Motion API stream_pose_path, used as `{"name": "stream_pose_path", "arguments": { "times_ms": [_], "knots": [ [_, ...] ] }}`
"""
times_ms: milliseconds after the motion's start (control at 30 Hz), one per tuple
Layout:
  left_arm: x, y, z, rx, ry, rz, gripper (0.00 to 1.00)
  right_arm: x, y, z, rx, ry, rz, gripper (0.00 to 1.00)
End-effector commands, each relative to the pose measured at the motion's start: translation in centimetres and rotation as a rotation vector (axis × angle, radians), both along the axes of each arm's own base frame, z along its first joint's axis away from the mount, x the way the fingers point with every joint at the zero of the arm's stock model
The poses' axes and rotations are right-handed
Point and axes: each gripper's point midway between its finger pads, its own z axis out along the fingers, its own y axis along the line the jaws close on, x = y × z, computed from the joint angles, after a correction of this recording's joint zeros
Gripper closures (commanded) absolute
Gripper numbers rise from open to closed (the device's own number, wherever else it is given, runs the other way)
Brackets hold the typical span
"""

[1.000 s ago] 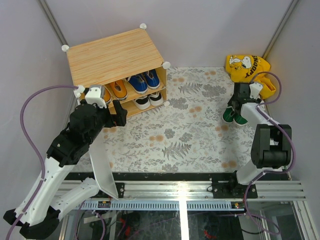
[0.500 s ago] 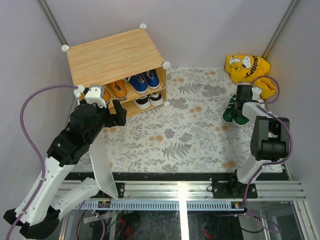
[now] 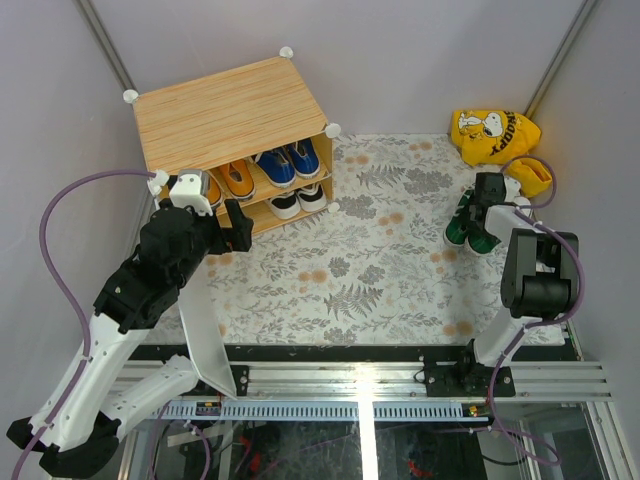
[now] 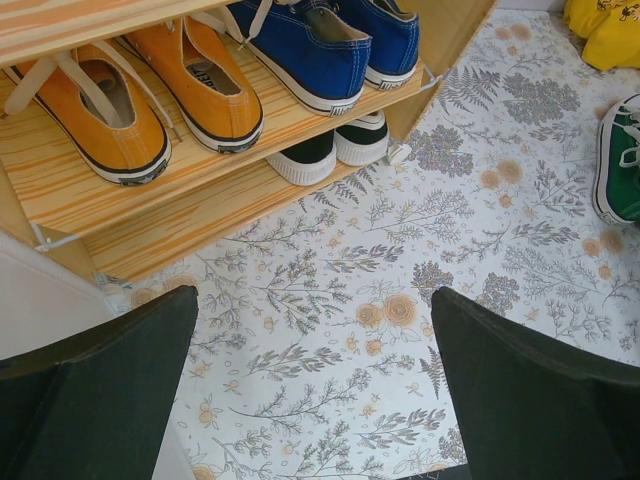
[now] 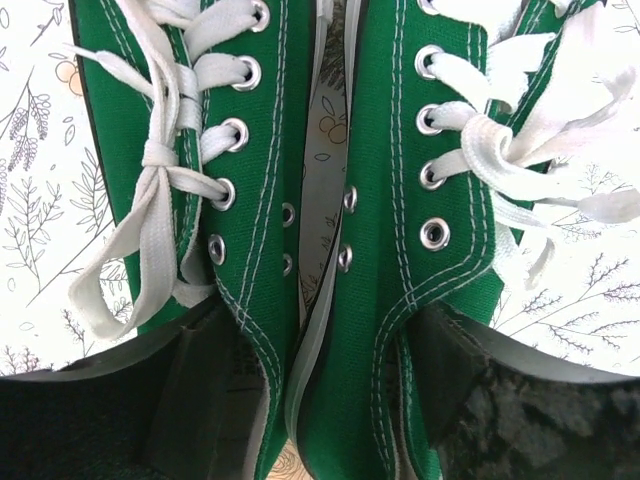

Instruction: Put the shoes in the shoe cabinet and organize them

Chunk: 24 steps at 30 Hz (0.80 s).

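The shoe cabinet (image 3: 220, 110) stands at the far left with its front open. Orange shoes (image 3: 235, 180) and blue shoes (image 3: 290, 160) sit on its upper shelf; a dark pair with white toes (image 3: 298, 200) sits on the lower shelf. The left wrist view shows the same orange (image 4: 150, 100), blue (image 4: 320, 50) and white-toed (image 4: 330, 150) shoes. My left gripper (image 3: 222, 232) (image 4: 315, 380) is open and empty above the floral mat, in front of the shelves. The green shoes (image 3: 465, 225) (image 5: 320, 150) lie side by side at the right. My right gripper (image 3: 484, 205) (image 5: 325, 400) has one finger inside each shoe, pinching their inner walls together.
A yellow cartoon-dog-print bag (image 3: 492, 132) lies at the far right behind the green shoes. The cabinet's white door panel (image 3: 205, 330) hangs open toward the near left, beside my left arm. The floral mat (image 3: 380, 250) covers the table.
My right gripper has moved down onto the heel end of the green shoes. The left arm has not moved.
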Motion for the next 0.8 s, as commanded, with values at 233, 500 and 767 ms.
{"name": "stream_pose_path", "arguments": {
  "times_ms": [233, 500, 767],
  "knots": [
    [0.1, 0.0, 1.6, -0.009, -0.033, 0.001, 0.0, -2.7, 6.5, -1.9, 0.241, 0.016, 0.219, 1.0],
    [0.1, 0.1, 2.3, -0.023, -0.039, 0.013, 0.0, -3.7, 20.4, 5.1, 0.143, -0.041, 0.718, 1.0],
    [-0.3, 0.3, 2.8, -0.034, -0.033, 0.019, 0.0, -9.3, 35.0, 5.2, 0.239, -0.059, 1.111, 1.0]
  ]
}}
